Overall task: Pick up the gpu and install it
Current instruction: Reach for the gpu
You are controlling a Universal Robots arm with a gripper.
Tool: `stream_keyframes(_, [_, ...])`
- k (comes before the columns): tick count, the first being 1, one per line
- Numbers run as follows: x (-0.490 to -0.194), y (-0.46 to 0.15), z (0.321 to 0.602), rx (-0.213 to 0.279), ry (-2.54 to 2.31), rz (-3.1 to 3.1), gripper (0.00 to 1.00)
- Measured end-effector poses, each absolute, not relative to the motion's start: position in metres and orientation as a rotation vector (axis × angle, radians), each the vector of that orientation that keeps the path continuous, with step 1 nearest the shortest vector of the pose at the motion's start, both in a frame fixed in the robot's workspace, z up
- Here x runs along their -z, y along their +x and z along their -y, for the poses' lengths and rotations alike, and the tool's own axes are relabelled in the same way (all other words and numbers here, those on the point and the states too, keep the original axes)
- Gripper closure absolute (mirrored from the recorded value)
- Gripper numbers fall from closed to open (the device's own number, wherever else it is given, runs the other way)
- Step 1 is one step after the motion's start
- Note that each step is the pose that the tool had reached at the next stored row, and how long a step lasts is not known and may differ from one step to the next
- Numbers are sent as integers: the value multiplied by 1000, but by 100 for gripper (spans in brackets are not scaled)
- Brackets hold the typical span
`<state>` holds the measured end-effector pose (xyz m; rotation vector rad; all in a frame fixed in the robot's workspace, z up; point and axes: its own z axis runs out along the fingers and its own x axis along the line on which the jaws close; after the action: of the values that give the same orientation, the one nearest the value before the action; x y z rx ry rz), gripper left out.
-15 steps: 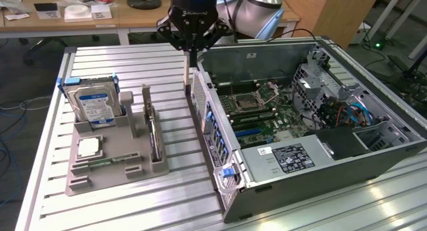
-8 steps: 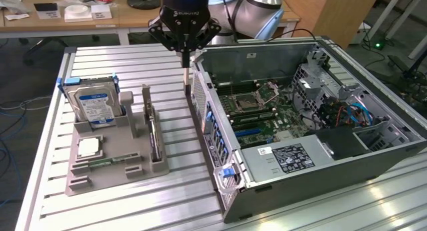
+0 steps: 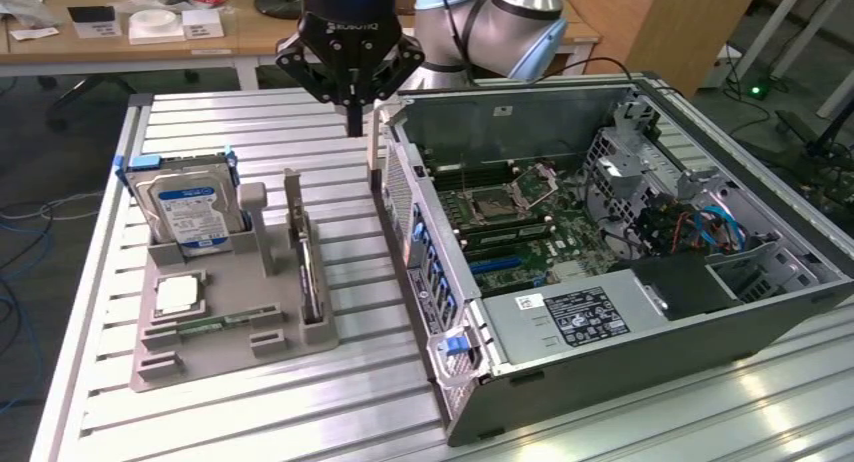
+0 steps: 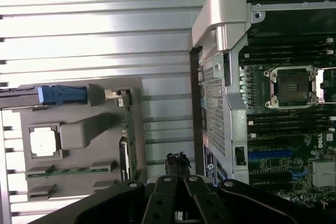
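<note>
Gpu [image 3: 308, 272] between hard drive [image 3: 187, 210], case [image 3: 403, 197]

I see the gpu [image 3: 308, 277] [image 4: 126, 145], a thin dark card, standing on edge in the grey holder [image 3: 214, 327], at 9 o'clock from the case [image 3: 441, 232].

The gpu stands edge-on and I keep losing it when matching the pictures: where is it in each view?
Exterior view: the gpu stands edge-on in the gray holder, on the side facing the computer case.
Wrist view: the gpu is the thin card along the holder's edge nearest the case.
Shared landmark: the square silver chip lying in the holder.
</note>
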<state>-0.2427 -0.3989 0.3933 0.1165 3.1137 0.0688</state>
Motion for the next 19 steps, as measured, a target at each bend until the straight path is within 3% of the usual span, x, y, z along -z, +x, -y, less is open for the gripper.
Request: stream_keyframes(19, [-393,-279,399,-69,117,-3114,89])
